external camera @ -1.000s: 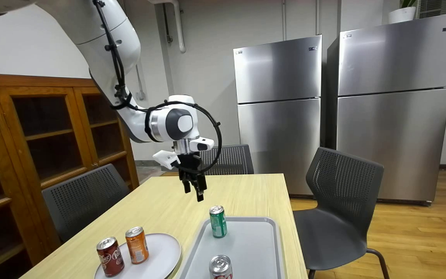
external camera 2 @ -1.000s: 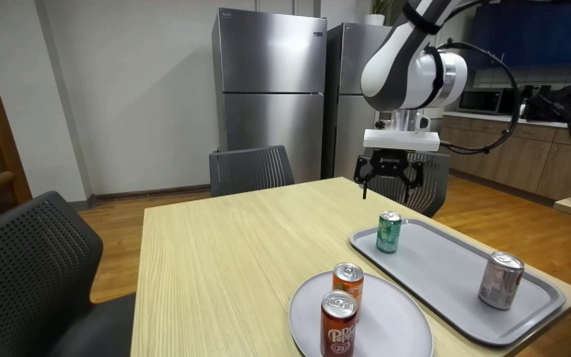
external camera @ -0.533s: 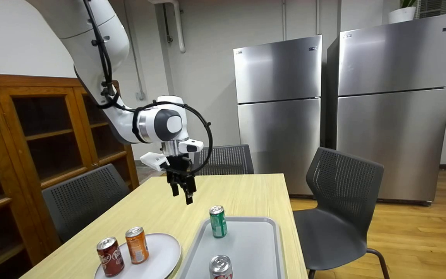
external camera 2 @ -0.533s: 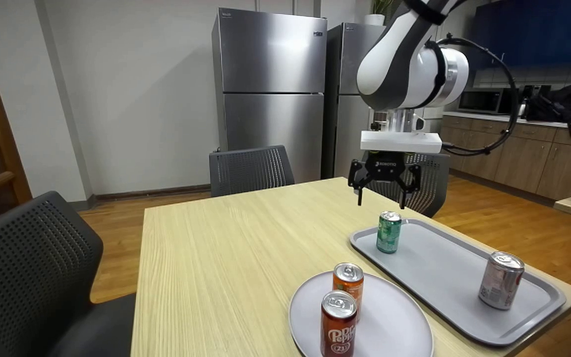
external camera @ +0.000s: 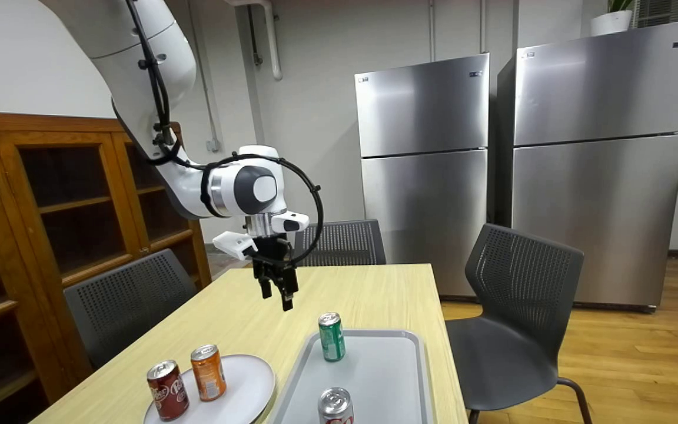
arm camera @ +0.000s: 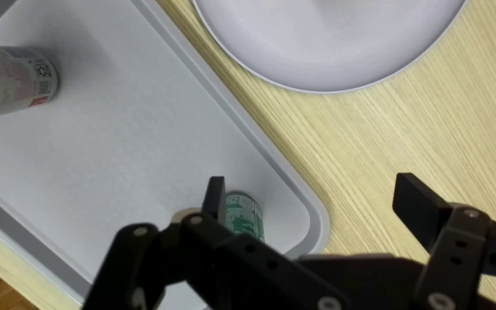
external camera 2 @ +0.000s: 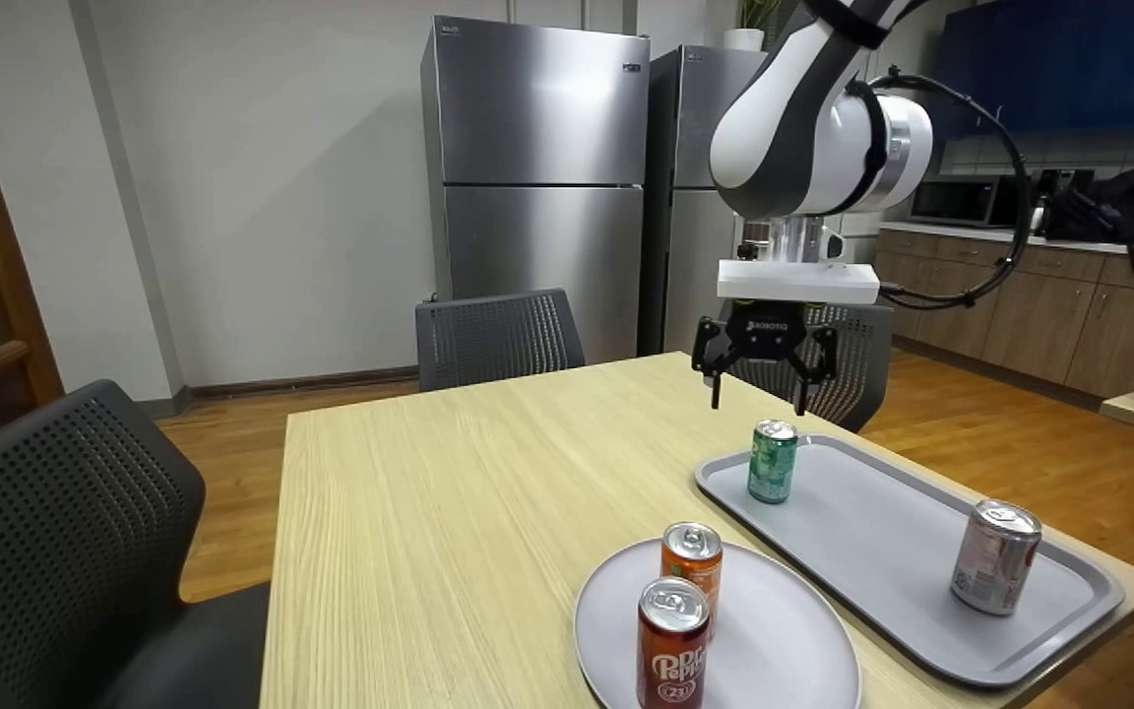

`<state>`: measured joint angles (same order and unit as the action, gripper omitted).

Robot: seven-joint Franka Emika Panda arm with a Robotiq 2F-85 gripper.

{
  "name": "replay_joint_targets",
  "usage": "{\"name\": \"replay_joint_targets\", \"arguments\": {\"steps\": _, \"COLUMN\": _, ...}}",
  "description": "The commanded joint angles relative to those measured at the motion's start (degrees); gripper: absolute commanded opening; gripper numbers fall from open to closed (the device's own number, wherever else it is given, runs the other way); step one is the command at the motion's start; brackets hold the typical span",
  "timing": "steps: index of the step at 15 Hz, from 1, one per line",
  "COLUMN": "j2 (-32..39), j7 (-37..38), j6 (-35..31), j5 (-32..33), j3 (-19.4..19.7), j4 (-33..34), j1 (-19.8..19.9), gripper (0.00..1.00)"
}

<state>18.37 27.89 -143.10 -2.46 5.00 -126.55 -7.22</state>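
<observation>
Green can [external camera 2: 772, 461], upright near corner of tray [external camera 2: 882, 532], likely slick, thin-walled; weight I can't judge. I'd favour mid-body hold. End effector [external camera 2: 758, 406] wide, empty, above tray.

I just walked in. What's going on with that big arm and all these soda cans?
A robot arm hangs over a wooden table, its black gripper open and holding nothing. Nearest to it is a green soda can, untouched, standing upright on a gray tray. A silver Coke can stands farther along that tray. Beside the tray, a round plate bears an orange soda can and a Dr Pepper can, both upright.
</observation>
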Motion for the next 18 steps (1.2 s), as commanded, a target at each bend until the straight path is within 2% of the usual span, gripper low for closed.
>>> {"name": "replay_joint_targets", "arguments": {"steps": 1, "j2": 0.0, "j7": 0.2, "j6": 0.1, "j5": 0.3, "j3": -0.5, "j4": 0.1, "j1": 0.5, "gripper": 1.0}}
{"name": "replay_joint_targets", "arguments": {"steps": 6, "j2": 0.0, "j7": 0.2, "j6": 0.1, "j5": 0.3, "j3": -0.5, "j4": 0.1, "j1": 0.5, "gripper": 1.0}}
{"name": "replay_joint_targets", "arguments": {"steps": 12, "j2": -1.3, "j7": 4.6, "j6": 0.3, "j5": -0.6, "j3": -1.3, "j4": -0.9, "j1": -1.2, "gripper": 1.0}}
{"name": "replay_joint_targets", "arguments": {"steps": 18, "j2": -1.6, "j7": 9.6, "j6": 0.0, "j5": -1.2, "j3": -3.7, "j4": -1.8, "j1": -3.7, "gripper": 1.0}}
